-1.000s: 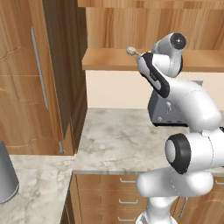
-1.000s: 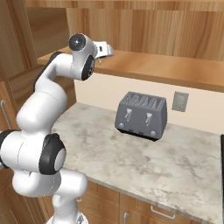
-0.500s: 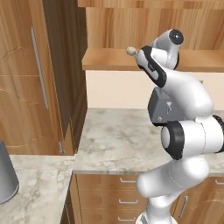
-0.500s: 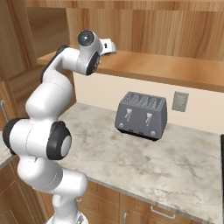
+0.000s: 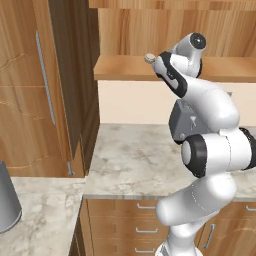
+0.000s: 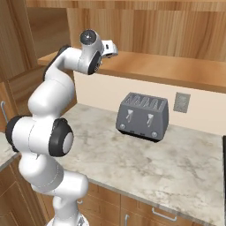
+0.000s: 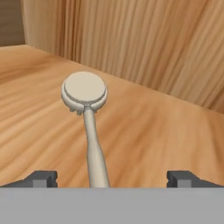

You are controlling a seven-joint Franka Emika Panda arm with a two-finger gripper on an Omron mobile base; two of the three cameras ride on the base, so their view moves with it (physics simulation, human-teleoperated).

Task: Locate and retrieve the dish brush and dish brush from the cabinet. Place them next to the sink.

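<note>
The pale beige-silver dish brush [image 7: 84, 91] lies on the light wood shelf ledge of the cabinet [image 7: 166, 131], round head away from the hand. Its thin handle runs back toward my gripper [image 7: 113, 178], which stands open; the handle's end lies between the two widely spread finger tips, nearer the left one. In the left base view the brush head [image 5: 149, 58] shows on the ledge [image 5: 120, 67] just left of the wrist. My hand [image 6: 110, 47] reaches over the ledge [image 6: 167, 70] in the right base view. The black brush and the sink are out of view.
A grey toaster [image 6: 142, 115] stands on the marble counter [image 6: 145, 163] under the ledge, with a wall outlet [image 6: 181, 102] to its right. The dark tall cupboard [image 5: 40, 85] with a steel bar handle rises at the left. A grey cylinder [image 5: 6, 200] sits low left.
The arm has lifted its elbow and pushed the hand a little farther over the ledge toward the brush. The brush has stayed where it was.
</note>
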